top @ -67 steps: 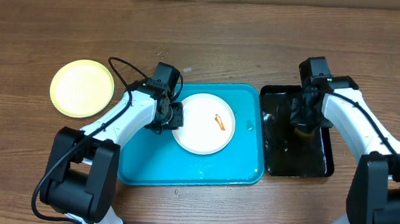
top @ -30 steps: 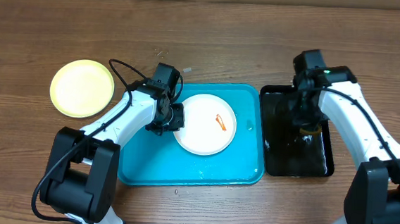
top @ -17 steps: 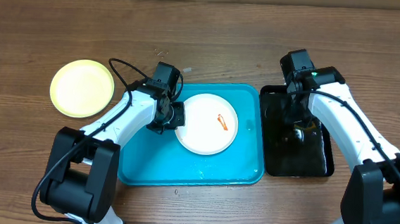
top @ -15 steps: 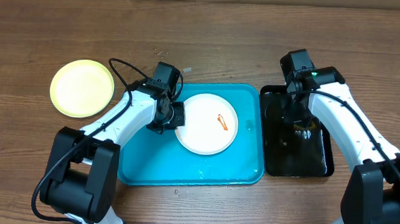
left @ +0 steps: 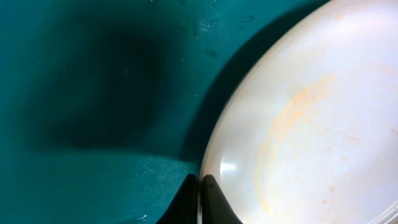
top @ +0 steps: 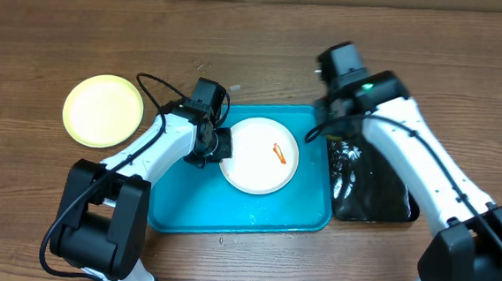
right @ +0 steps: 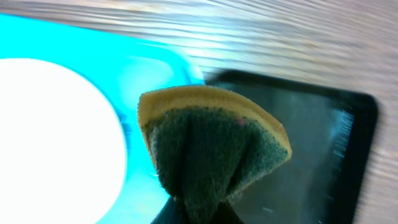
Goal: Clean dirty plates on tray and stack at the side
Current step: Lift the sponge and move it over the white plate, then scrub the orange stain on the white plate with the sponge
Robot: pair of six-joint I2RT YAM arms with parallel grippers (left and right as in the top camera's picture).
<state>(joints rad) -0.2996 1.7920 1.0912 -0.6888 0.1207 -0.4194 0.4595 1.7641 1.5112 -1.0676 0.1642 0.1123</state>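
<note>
Overhead view of a wooden bench [top: 267,44] with a turquoise tray [top: 185,198] at its centre; we place everything by that tray.

Well to the left of the tray, a pale yellow-green plate [top: 103,110] lies flat on the bench, alone and apart from both arms. We see no smears on it.

At the tray's left half, the left hand [left: 199,196] is closed, its two fingertips pinching the left rim of a white plate [top: 260,155]. This plate lies inside the tray, near its middle. It carries a small orange smear [top: 277,152] right of its centre and faint orange rings in the wrist view. We see only these two plates.

Over the tray's upper right corner, the right hand [right: 196,214] is clamped on a sponge [right: 211,149] — dark green on top, yellow beneath, squeezed into a fold. It hangs above the tray's right rim, between the white plate and the black tray [top: 380,198] that sits just beside the tray on the right.

We judge the wiping not yet done, and we see several risks:
- The left hand holds only a thin edge, so sideways scrubbing could swing the plate or pull it free.
- Pressing near the smear, far from the pinch, could tip the plate.
- The folded sponge offers a narrow face — a stroke could miss the smear or catch the tray's rim.
</note>
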